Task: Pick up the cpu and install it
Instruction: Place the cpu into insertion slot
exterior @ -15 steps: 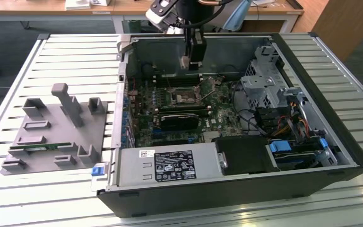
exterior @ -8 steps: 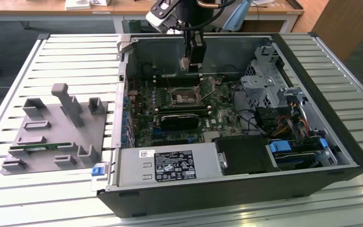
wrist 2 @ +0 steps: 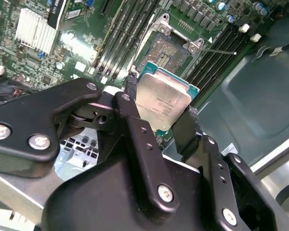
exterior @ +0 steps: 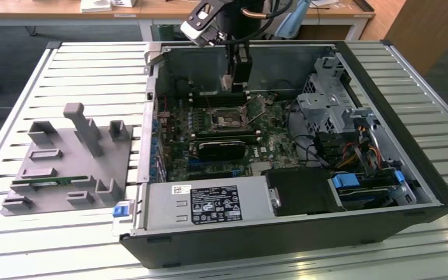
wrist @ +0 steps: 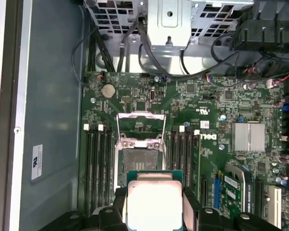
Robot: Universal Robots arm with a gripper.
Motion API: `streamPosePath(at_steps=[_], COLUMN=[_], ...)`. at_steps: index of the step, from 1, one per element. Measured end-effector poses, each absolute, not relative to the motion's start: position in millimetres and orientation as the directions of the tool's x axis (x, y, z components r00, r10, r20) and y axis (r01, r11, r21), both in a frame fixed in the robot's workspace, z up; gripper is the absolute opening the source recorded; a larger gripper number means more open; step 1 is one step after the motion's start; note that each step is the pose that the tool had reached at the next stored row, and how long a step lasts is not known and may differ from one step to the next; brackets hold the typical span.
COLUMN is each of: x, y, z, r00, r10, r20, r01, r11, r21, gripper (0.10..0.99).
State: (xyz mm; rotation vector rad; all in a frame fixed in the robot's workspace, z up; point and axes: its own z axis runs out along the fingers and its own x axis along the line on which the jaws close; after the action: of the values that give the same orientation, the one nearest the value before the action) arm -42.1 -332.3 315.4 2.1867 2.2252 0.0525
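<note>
Carefully: the pincer (wrist 2: pixel 160 109), clamped on the cpu (wrist 2: pixel 163 98) by its edges, hangs above the open socket (wrist 2: pixel 171 50); best lowered level and square.

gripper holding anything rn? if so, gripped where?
Yes. The gripper holds the cpu, pinched by two opposite side edges, metal top exposed, over the motherboard.
</note>
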Motion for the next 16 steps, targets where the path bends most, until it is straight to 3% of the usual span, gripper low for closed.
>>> streamPosePath(at_steps=[16], x=[-42.0], y=[-331.3], z=[288.6], r00=[-0.024], r10=[1.0], r20=[0.007], r01=[0.999], r11=[0.024], r21=[0.038], gripper=[0.541])
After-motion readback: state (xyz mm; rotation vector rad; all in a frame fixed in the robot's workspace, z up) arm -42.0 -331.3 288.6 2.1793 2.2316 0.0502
